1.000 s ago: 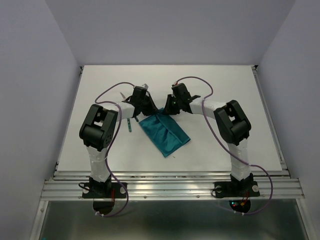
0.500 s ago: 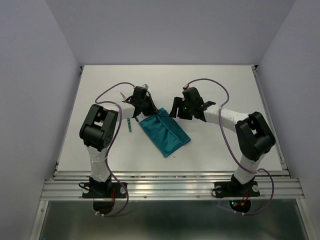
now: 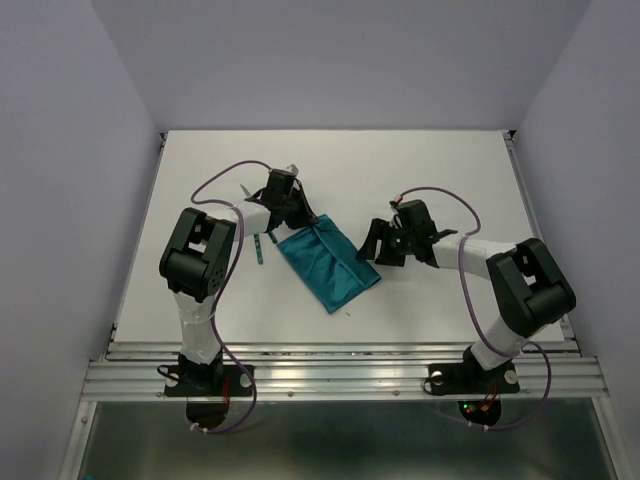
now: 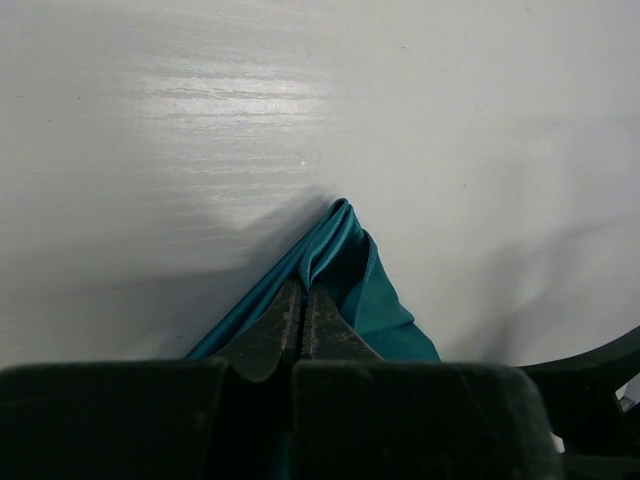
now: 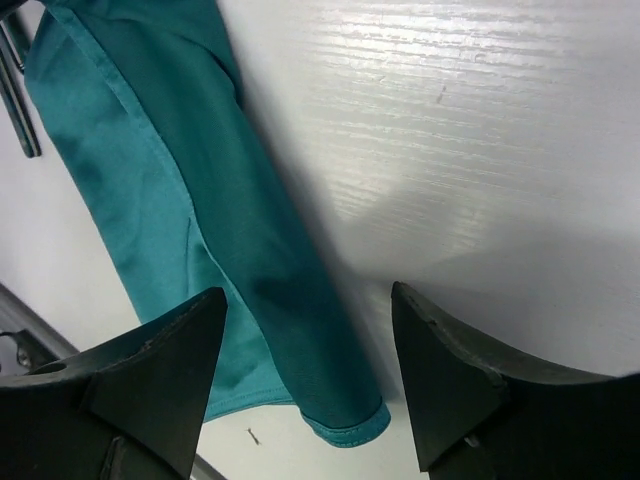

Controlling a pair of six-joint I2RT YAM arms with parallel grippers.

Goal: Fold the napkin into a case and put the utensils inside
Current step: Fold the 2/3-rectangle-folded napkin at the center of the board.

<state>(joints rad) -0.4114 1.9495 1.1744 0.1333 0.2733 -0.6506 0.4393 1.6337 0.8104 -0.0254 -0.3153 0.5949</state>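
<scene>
The teal napkin (image 3: 330, 268) lies folded into a long slanted band at the table's middle. My left gripper (image 3: 300, 216) is shut on its far corner, and the left wrist view shows both fingers (image 4: 285, 325) pressed together on a raised fold of the napkin (image 4: 375, 300). My right gripper (image 3: 377, 250) hovers open at the cloth's right edge. In the right wrist view its gripper (image 5: 308, 295) spans the napkin (image 5: 150, 200) without touching it. The utensils (image 3: 258, 250) lie left of the cloth, mostly hidden by my left arm; two teal handles show.
Silver utensil tips (image 3: 244, 187) poke out behind my left arm. The white table (image 3: 450, 180) is bounded by a metal rail (image 3: 340, 370) at the near edge and by grey walls on three sides.
My right gripper let go of the napkin's far corner, opened and swung right and nearer along the cloth's edge. My left gripper closed on the far corner.
</scene>
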